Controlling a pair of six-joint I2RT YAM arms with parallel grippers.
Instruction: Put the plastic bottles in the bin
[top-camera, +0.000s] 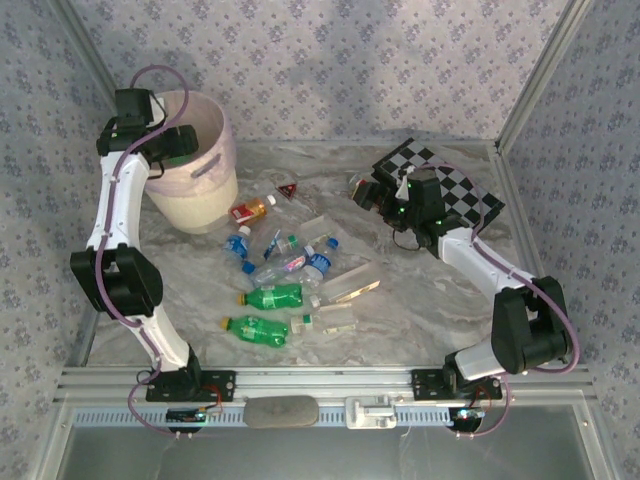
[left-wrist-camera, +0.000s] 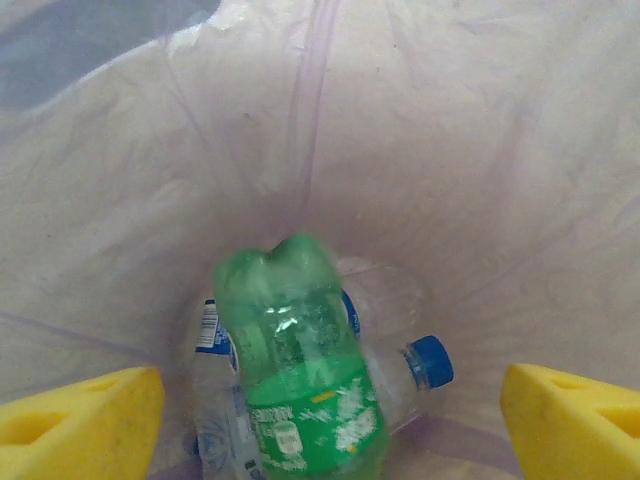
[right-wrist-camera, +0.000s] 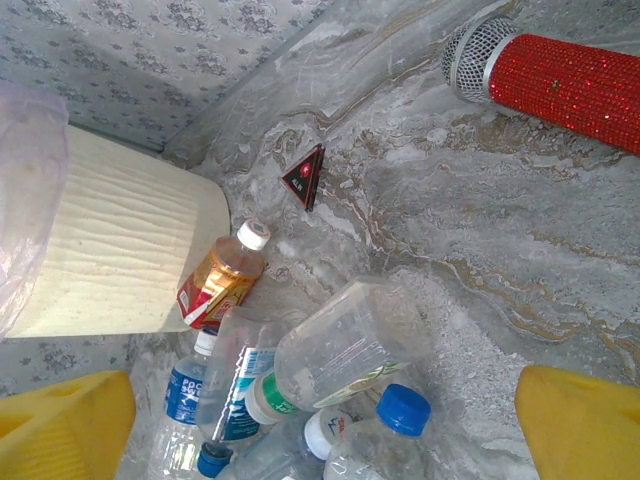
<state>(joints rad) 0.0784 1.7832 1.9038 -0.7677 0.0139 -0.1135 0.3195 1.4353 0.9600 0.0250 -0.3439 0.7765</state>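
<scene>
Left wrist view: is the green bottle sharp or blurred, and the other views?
Left wrist view: the green bottle is smeared, softer than the clear bottle beside it; right wrist view: the red-label bottle is sharp; top external view: even light.

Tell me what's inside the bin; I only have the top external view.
Observer: The left wrist view shows a green bottle inside the bin, on top of a clear blue-capped bottle.
Operator: Is the left gripper gripping it?
Observer: No. The left gripper is open, its yellow fingers wide of the bottle on both sides.
Operator: What's under the right gripper?
Observer: The right gripper is open beside piled clear bottles; beyond them lies a red glitter microphone.
</scene>
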